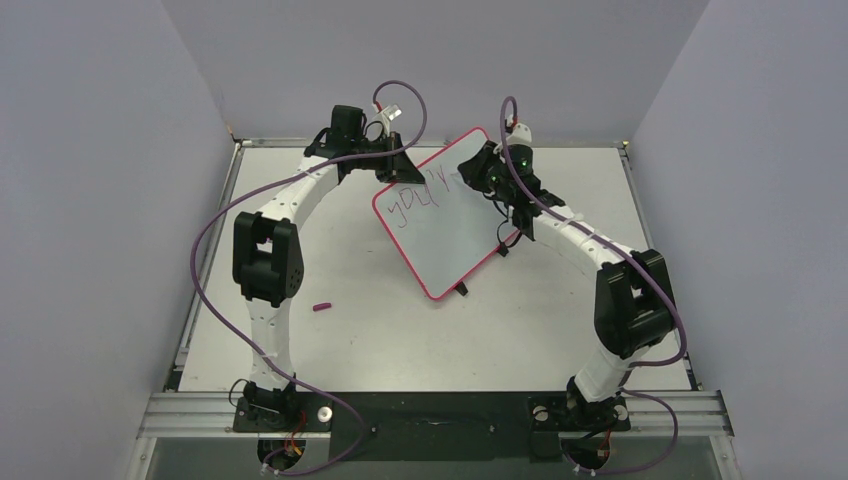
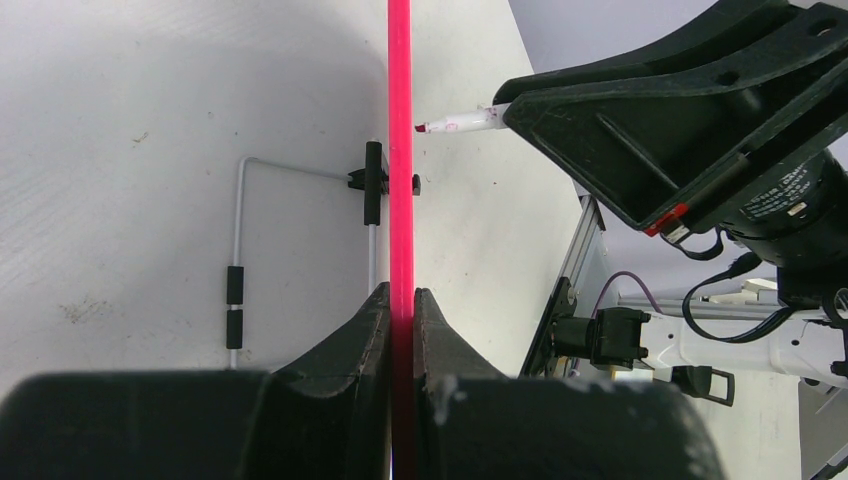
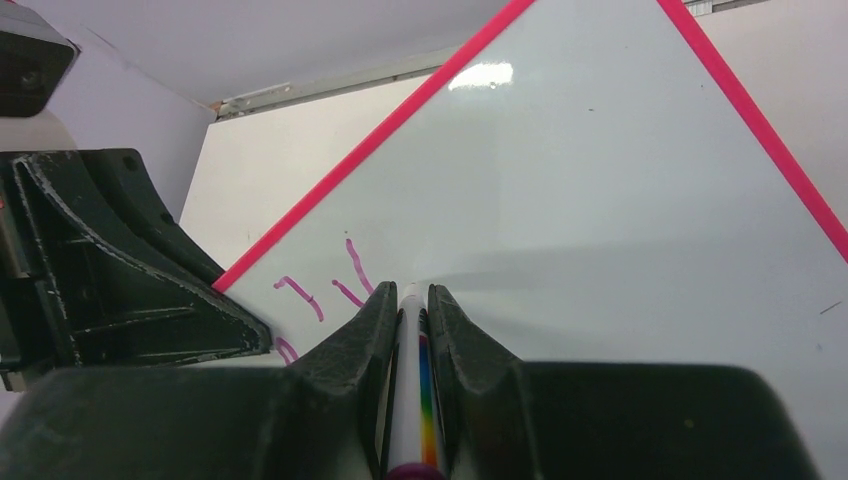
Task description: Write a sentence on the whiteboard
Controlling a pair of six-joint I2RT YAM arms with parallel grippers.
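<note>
The left tool clamps the whiteboard by its red rim, propping it tilted above the desk so the right tool, gripping a marker, can reach the sentence started near its upper edge.

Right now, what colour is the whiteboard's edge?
The whiteboard rim is bright pink-red, clearest in left wrist view.

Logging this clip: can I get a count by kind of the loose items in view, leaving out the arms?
Whiteboard: 1
Marker pen: 1
Small loose magenta piece, possibly a pen cap: 1
Total: 3
</note>
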